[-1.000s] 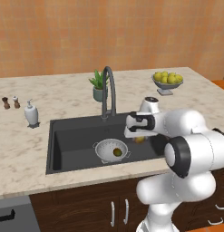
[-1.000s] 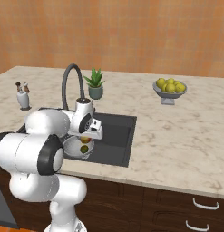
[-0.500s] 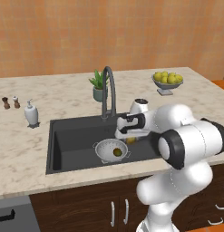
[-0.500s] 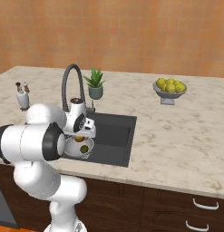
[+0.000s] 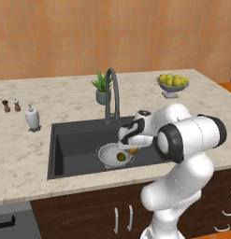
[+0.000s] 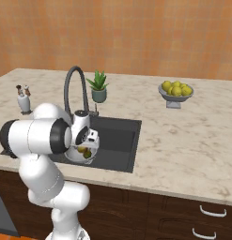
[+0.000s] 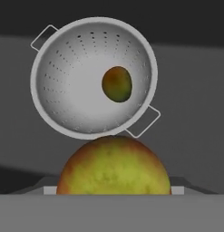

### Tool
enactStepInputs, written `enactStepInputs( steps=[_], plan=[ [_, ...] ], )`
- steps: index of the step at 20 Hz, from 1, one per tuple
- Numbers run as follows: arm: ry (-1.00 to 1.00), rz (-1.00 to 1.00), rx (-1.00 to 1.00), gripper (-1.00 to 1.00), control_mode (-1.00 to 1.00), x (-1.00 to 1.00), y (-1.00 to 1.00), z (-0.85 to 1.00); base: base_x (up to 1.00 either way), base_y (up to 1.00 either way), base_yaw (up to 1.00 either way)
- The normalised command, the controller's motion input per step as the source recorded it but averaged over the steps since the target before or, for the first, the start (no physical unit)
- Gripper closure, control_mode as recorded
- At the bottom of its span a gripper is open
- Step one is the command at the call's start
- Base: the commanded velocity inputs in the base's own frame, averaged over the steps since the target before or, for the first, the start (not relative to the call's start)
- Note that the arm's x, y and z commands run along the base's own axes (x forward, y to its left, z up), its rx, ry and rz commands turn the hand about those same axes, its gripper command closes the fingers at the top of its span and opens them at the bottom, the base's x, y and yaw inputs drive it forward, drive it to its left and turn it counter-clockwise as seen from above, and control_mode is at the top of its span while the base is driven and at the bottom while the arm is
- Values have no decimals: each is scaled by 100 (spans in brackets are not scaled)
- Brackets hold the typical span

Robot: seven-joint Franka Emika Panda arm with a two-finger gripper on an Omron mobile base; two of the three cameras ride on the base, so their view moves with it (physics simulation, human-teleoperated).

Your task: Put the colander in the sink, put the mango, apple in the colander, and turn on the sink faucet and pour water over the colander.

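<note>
Left base view: up behind the arm on its left, looking forward and down across the counter at the sink [image 5: 79,144], from a middling distance. Right base view: same deal from behind on the right, sink [image 6: 119,140] seen from the other side. Both share the faucet [image 5: 112,95], counter and back wall. Hand view: riding on the hand, aimed nearly straight down, very close over the colander [image 7: 72,77] on the sink floor.

Arm bent low and forward, tool [image 5: 131,148] clamped on the apple [image 7: 114,166].
</note>
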Motion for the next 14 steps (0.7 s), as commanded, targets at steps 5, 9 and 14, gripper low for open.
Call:
enactStepInputs(
  steps=[5, 9, 14],
  plan=[
    [0, 0, 1, 100, -100, 18, 10, -21, 0, 0, 0],
    [0, 0, 0, 100, -100, 33, 15, -7, 0, 0, 0],
    [0, 0, 0, 100, -100, 35, 3, 0, 0, 0, 0]
  ],
)
